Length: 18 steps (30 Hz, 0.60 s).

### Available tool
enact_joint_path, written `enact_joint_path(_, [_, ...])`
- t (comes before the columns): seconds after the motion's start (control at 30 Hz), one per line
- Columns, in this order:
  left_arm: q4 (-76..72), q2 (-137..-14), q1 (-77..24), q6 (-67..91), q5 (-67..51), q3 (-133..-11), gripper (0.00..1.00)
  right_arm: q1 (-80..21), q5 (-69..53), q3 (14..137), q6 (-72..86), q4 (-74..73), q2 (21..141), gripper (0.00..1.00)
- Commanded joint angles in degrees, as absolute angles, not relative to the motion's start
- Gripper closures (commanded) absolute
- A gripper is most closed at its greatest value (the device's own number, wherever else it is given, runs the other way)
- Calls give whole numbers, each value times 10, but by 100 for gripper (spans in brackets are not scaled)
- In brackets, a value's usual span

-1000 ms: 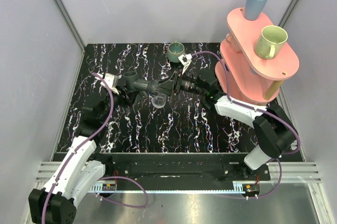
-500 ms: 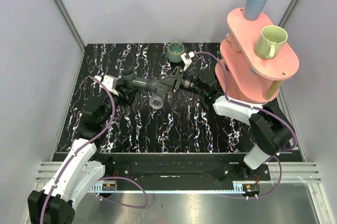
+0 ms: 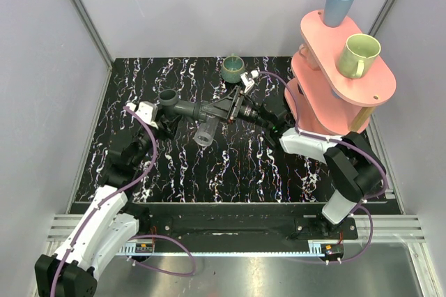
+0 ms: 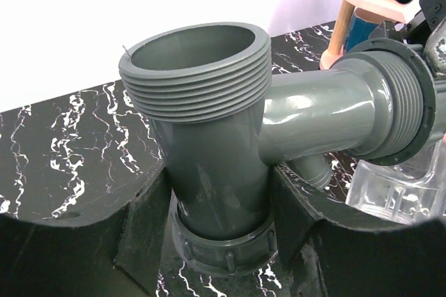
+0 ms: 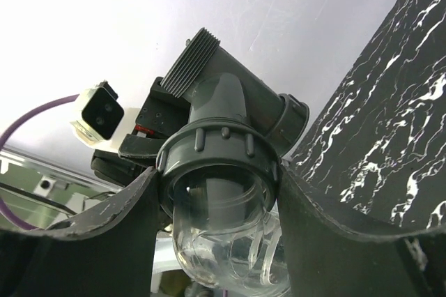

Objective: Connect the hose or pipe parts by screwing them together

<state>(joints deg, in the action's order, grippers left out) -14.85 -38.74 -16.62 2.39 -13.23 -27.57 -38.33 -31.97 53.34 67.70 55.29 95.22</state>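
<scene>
**A:** Two tools on one piece?

**B:** Yes. The left tool (image 4: pixel 221 217) is partly closed around the upright stem of the dark grey plastic elbow pipe fitting (image 4: pixel 209 136). It grips just above the lower ribbed ring, and the fitting's threaded mouth points up.

**A:** And the right tool?

**B:** The right tool (image 5: pixel 217 192) has its fingers pressed on either side of a ribbed grey collar. That collar belongs to the clear see-through plastic threaded connector (image 5: pixel 219 241), which sits against the fitting's side branch.

**A:** Where is all this?

**B:** In the air above the black, white-veined tabletop (image 3: pixel 230 164), toward its far middle and between the two arms. A small green cup (image 3: pixel 232 68) stands just behind, apart from the parts.
</scene>
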Motion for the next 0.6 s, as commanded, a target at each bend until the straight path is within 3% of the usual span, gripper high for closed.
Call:
enact_joint_path(0.0, [-168,-392,-206,-49,-287,-286,100,-391,-258,542,768,593,967,100])
enact_joint_path(0.5, [-121,-397,-207,-87,-252,-306,100,-387,-247,515,791,660,962,100])
enact_joint_path(0.57, [-105,-396,-207,-83,-253,-315,93,-387,-232,501,780,691,955,100])
